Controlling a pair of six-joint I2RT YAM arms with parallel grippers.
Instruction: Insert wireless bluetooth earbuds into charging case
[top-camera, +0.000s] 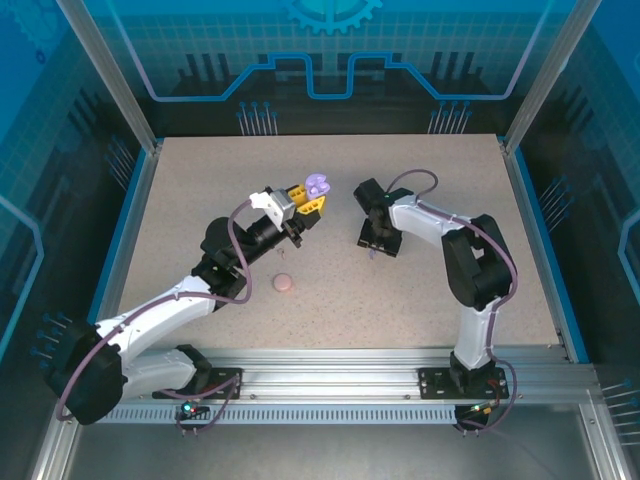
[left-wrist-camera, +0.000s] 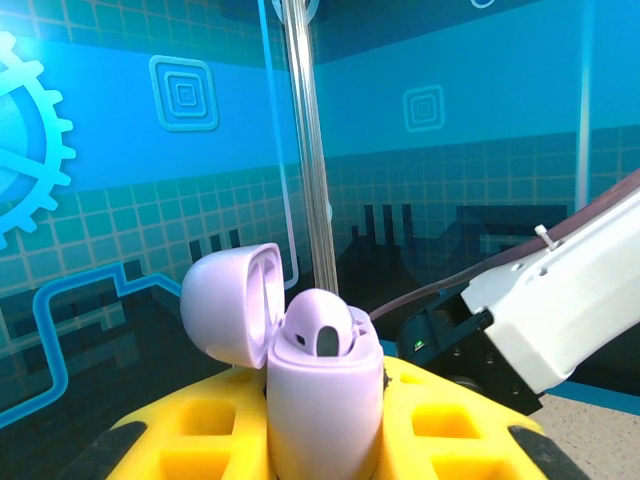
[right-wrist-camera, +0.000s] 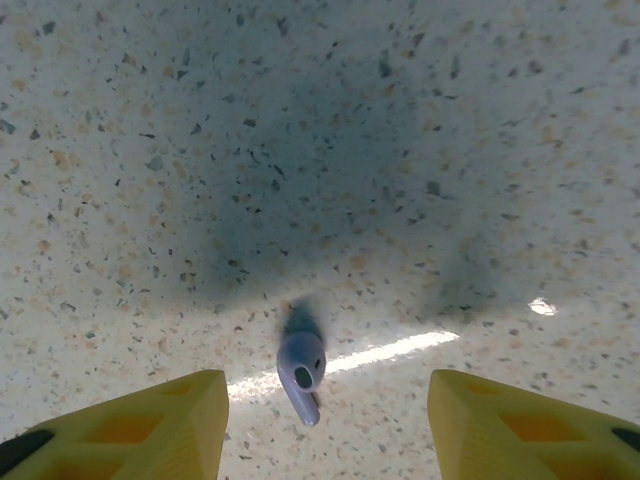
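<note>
Left gripper (top-camera: 303, 203) is clenched on the purple case (left-wrist-camera: 325, 400), its lid (left-wrist-camera: 232, 305) open toward 10 o'clock, apparently with a seated bud (left-wrist-camera: 320, 328) inside. Right gripper (right-wrist-camera: 325, 405) is released, its fingers (right-wrist-camera: 170, 425) straddling a loose bud (right-wrist-camera: 302, 372) on the table (right-wrist-camera: 150, 150) without touching it. A pink case (top-camera: 284, 283) lies at about 6 o'clock from the left gripper.

A speckled beige table (top-camera: 430, 170) has blue strips (top-camera: 120, 235) along its left and right edges. Behind its far edge stand blue-printed panels (top-camera: 330, 60), framed by aluminium posts (top-camera: 110, 75) at the far corners.
</note>
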